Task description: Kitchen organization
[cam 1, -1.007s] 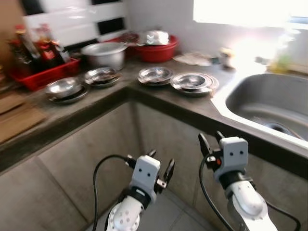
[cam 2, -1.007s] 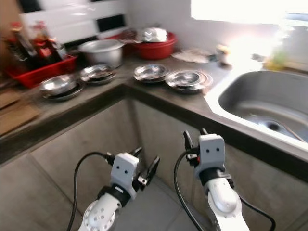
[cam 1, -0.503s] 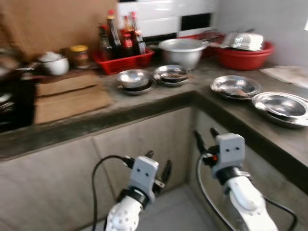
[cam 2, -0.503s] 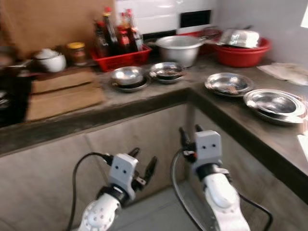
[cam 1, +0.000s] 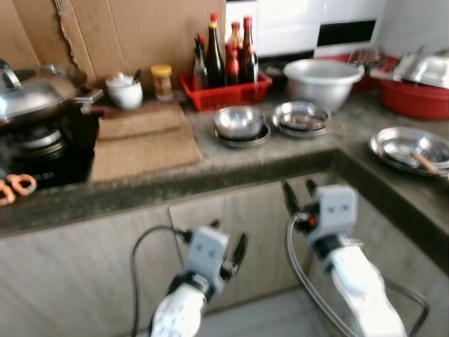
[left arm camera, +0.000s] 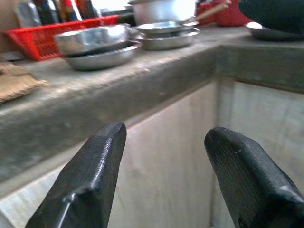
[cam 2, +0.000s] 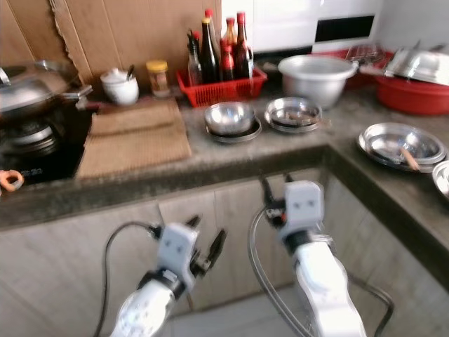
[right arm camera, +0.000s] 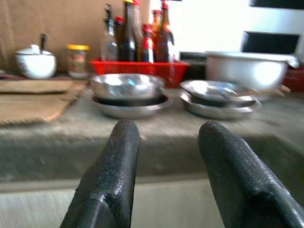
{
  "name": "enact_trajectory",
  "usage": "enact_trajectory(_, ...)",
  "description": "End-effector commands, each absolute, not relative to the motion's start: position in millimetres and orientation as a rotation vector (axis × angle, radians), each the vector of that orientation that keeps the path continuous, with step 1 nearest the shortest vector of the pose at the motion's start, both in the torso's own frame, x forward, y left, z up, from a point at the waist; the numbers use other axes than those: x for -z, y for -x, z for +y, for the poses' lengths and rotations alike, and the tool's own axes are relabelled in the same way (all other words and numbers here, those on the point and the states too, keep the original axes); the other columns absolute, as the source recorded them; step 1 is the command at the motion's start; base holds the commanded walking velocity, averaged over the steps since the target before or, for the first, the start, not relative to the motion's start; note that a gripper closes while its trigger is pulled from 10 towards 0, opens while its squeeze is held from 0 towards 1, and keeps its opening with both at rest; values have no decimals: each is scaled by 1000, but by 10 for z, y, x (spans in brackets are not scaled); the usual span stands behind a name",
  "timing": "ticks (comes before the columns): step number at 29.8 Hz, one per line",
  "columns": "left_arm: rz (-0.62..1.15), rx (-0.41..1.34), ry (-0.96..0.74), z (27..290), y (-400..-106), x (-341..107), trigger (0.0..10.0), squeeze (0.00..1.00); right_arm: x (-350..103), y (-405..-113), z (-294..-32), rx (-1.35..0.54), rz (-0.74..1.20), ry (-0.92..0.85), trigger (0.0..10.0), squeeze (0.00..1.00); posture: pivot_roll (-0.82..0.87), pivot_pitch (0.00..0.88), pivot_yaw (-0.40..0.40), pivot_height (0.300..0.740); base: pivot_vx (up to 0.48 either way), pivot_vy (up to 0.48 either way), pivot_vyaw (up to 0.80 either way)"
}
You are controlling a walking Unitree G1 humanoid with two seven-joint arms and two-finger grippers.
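The dark L-shaped bench (cam 1: 210,158) carries everything here: wok on the stove (cam 1: 31,88) at the robot's left, flattened cardboard (cam 1: 140,144) beside it, and a red basket of sauce bottles (cam 1: 228,88) pushed to the back wall, probably to keep the front free. Stacked steel bowls (cam 1: 240,125) sit mid-bench, likeliest to get sorted. Left end effector (cam 1: 224,246) and right end effector (cam 1: 298,196) hang below the bench edge, both spread open and holding nothing.

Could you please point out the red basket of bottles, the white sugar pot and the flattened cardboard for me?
red basket (cam 1: 242,90), left eye view, its front wall.
white sugar pot (cam 1: 127,95), left eye view, its belly.
flattened cardboard (cam 1: 144,144), left eye view, its middle.
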State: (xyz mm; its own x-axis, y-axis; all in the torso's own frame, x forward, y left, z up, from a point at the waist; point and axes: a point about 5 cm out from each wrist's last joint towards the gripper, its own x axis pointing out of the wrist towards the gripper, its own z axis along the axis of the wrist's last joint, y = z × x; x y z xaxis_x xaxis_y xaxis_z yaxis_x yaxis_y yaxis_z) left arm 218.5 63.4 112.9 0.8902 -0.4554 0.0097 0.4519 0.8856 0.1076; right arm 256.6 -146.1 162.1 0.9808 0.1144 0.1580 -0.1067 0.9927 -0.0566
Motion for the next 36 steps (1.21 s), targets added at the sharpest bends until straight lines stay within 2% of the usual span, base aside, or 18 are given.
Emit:
enact_trajectory(1, -39, 451, -117, 700, -2201, -1146, 10000, 0, -1659, -2593, -1397, -134, -175, 29, 10000, 0, 90, 0, -18, 740, 292, 0, 0)
enact_trajectory(17, -43, 457, -106, 689, -2193, -1154, 10000, 0, -1715, -2610, -1196, -278, -195, 57, 10000, 0, 92, 0, -20, 740, 292, 0, 0)
enact_trajectory(28, -45, 447, -104, 685, -2197, -1162, 10000, 0, -1927, -2750, -1244, -280, -234, 50, 10000, 0, 93, 0, -29, 740, 276, 0, 0)
enact_trajectory(36, -53, 428, -91, 697, -2213, -1172, 10000, 0, -2050, -2814, -1282, -267, -252, 46, 10000, 0, 89, 0, -32, 740, 0, 0, 0)
